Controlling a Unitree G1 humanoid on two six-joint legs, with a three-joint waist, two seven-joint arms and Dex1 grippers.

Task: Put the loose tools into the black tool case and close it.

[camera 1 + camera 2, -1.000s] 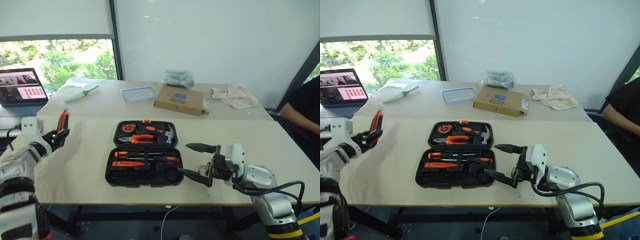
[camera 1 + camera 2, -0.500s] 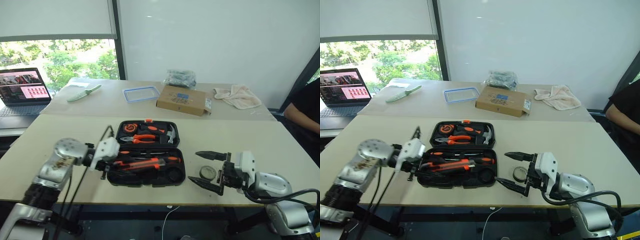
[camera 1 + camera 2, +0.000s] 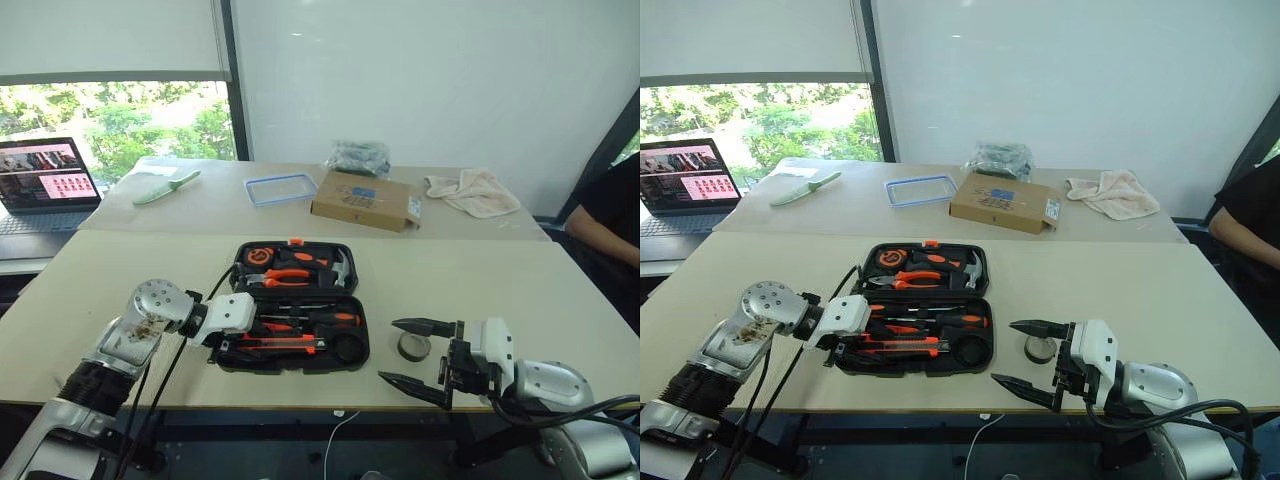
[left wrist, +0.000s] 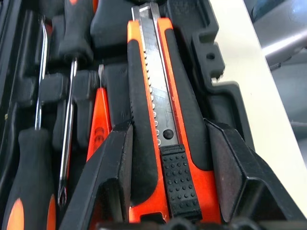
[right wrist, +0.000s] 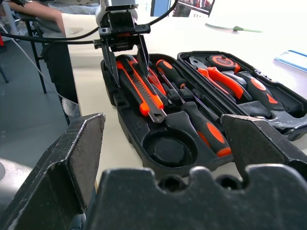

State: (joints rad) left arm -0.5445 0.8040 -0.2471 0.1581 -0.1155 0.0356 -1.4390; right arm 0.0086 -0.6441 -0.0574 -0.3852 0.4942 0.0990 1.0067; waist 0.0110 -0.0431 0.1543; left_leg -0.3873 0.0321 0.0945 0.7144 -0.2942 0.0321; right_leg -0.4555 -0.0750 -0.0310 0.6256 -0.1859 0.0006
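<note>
The left claw [image 3: 226, 340] reaches into the near half of the open black case [image 3: 290, 345], its two fingers [image 4: 111, 163] closed around the black-and-orange knife [image 4: 158, 120], which lies in its slot along the front edge. Beside the knife sit the orange screwdriver [image 4: 98, 122] and two metal-shaft screwdrivers [image 4: 67, 110]. The round recess [image 5: 168, 151] at the case's right end is empty. The tape roll [image 3: 412, 346] lies on the surface [image 3: 520, 290] just right of the case. The right claw [image 3: 418, 352] hovers spread wide just beside the roll.
</note>
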